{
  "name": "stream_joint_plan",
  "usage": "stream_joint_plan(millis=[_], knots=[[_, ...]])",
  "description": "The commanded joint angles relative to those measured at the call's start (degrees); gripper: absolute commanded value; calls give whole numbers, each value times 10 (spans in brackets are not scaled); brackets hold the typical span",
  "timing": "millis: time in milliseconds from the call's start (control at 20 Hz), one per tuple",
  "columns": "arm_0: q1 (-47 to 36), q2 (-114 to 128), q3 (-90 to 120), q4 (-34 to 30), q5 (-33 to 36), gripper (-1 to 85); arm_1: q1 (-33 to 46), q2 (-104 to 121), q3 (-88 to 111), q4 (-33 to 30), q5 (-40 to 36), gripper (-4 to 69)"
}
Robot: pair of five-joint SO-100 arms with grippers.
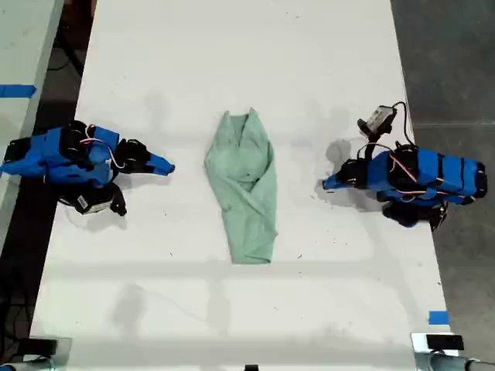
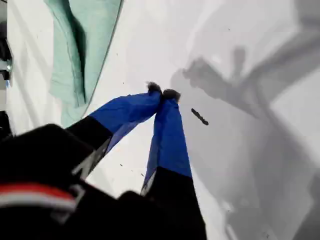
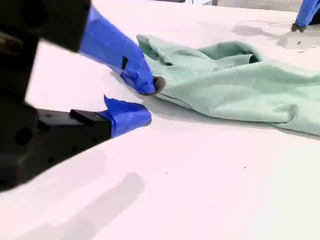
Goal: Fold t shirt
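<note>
- Lying between both grippers in the exterior view, the t shirt [image 1: 246, 185] rests bundled on the white table [image 1: 232, 62].
- First wrist view: my first gripper [image 2: 162, 93] is clenched on nothing, the shirt well apart.
- Second wrist view: my second gripper [image 3: 150, 100] is parted, its upper fingertip [image 3: 155, 85] close against the shirt's edge.

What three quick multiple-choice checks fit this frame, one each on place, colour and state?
1. Where does the t shirt lie in the exterior view?
A) between the two arms
B) at the table's lower edge
C) under one arm

2. What colour is the t shirt?
A) white
B) pale mint green
C) blue

3. How does my first hand stand?
A) open wide
B) shut on the t shirt
C) shut, holding nothing

Key:
1 A: one blue arm is at the exterior view's left and another at its right, with the shirt mid table.
2 B: the exterior view and both wrist views show that colour.
3 C: its tips meet over bare table.
</note>
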Motion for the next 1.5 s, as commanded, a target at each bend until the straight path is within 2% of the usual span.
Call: stream_joint_plan(millis=[0, 250, 400, 500, 700, 900, 1000, 1100, 1250, 1350, 1450], knots=[[19, 5, -6, -36, 50, -1, 12, 9, 4, 76, 27, -8], [21, 5, -5, -36, 46, -1, 18, 9, 10, 72, 29, -8], [37, 4, -20, -32, -11, -1, 12, 6, 4, 43, 18, -6], [34, -43, -89, -31, -24, -1, 9, -51, -67, 54, 15, -5], [72, -397, -343, -91, -25, -1, -98, -523, -438, 8, 51, -5], [164, -821, -677, -43, -27, -1, -192, -953, -838, 33, 30, -6], [201, -966, -786, -47, -27, -1, -218, -1067, -946, 35, 18, -6], [221, -1080, -864, -62, -27, 15, -240, -1104, -967, 8, 17, -7], [233, -1222, -976, -61, -24, 132, -278, -1140, -994, -4, 33, -5], [237, -1285, -1038, -51, -23, 160, -300, -1169, -1022, -4, 42, 37], [237, -1341, -1099, -36, -17, 174, -315, -1200, -1049, -4, 50, 157]])
